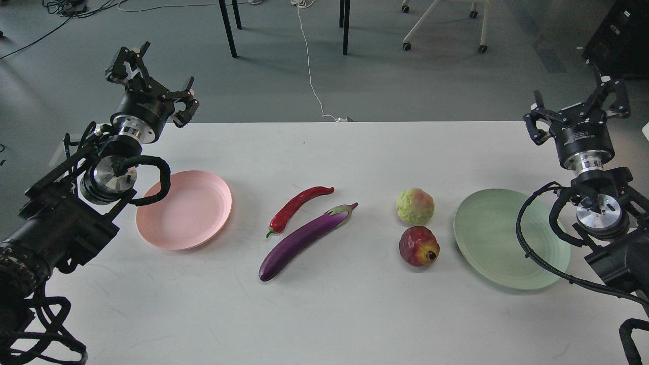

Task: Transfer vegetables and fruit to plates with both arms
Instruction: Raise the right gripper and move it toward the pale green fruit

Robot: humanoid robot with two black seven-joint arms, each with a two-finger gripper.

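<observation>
A white tabletop fills most of the frame, with grey floor, chair legs and a white cable beyond its far edge. The left arm comes in from the lower left edge and rises to the upper left, where the left gripper hangs at the tabletop's far left corner, its fingers spread and holding nothing. The right arm comes in from the lower right edge; the right gripper sits at the upper right, near the far right edge of the tabletop, fingers likewise spread and empty.

The pale green plate lies at right of centre, partly under the right arm's cable, bare. The pink plate lies at left of centre, also bare, just beside the left arm's wrist.

Between the plates, the purple eggplant lies on a diagonal at centre, cap toward the upper right. The red chili pepper lies just above and left of it, roughly parallel, stem at its lower end. Right of centre, the yellow-green fruit sits directly above the pomegranate, close but apart, both near the green plate's left rim.
</observation>
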